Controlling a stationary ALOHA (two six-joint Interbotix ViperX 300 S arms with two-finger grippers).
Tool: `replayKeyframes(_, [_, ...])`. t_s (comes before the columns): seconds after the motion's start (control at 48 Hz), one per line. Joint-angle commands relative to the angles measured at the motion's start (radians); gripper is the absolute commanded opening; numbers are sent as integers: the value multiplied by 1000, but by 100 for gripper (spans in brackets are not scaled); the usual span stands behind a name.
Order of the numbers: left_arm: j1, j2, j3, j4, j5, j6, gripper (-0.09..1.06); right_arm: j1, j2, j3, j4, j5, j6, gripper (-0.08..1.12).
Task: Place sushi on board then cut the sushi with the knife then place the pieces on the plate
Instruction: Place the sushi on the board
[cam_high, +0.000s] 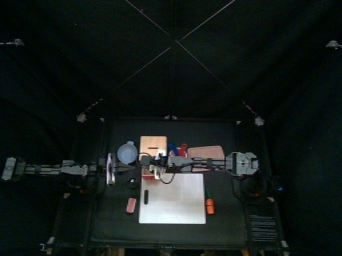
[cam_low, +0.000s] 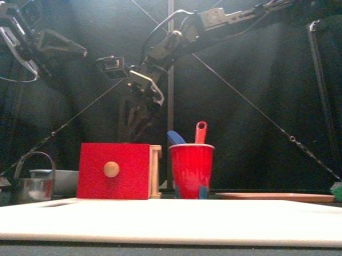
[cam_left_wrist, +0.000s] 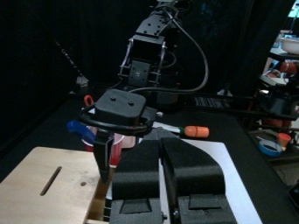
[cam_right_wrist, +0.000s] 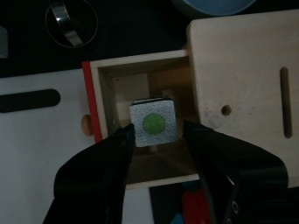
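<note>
- the sushi roll (cam_right_wrist: 155, 121) is seen lying in the opened drawer (cam_right_wrist: 117, 87) of the wooden box (cam_right_wrist: 246, 70), not yet on the white cutting board (cam_high: 174, 198); the first step of the task is judged to be in hand.
- the right gripper (cam_right_wrist: 162, 129) is held directly over the drawer with its jaws apart, one on each side of the roll with a gap at both flanks, so nothing is clamped; this stance is judged to be set for a descent and a squeeze across the roll.
- the left gripper (cam_left_wrist: 162, 144) is held beside the box, jaws drawn together on nothing, presumably so that the drawer opening is not crowded.
- the board's middle is bare, ready for the roll, and the pink tray (cam_high: 207, 152) is placed behind it for the cut pieces.
- the red cup (cam_low: 191, 168) with the blue knife (cam_low: 175, 138) and the red knife (cam_low: 201, 131) is stood just beside the box, so that a knife can be drawn out from above.
- the roll is shown by the right wrist view only; in the front view it is hidden behind the red drawer front (cam_low: 118, 170).
- the knives standing upright in the cup are shown most clearly by the front view.
</note>
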Motion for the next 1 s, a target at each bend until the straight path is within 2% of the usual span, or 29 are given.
replayKeyframes(0.021, [20, 2, -14, 0, -11, 0, 29, 0, -18, -29, 0, -3, 3, 83])
replayKeyframes(0.625, [26, 2, -11, -8, -12, -2, 29, -5, 6, -46, -31, 5, 5, 80])
replayKeyframes(1.0, [28, 2, -9, -8, -12, 0, 29, 2, -15, -37, -31, 8, 17, 69])
